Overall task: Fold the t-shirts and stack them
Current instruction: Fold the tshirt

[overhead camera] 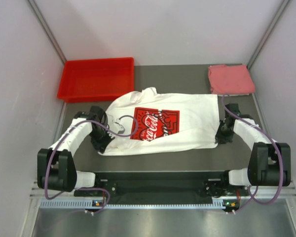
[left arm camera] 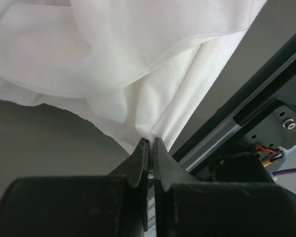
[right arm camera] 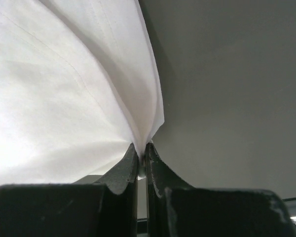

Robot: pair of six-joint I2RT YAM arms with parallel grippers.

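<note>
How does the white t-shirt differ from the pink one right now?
The white t-shirt is spread open and bears a red logo; the pink t-shirt is plain and folded square at the far right. The left gripper and right gripper pinch the white one; nothing touches the pink one. Both are soft cloth.

I operate in a robotics lab cell: plain white wall panels (overhead camera: 163, 29) enclose my grey desk (overhead camera: 187, 74), and a slotted mounting rail (overhead camera: 153, 203) runs along its near edge.
</note>
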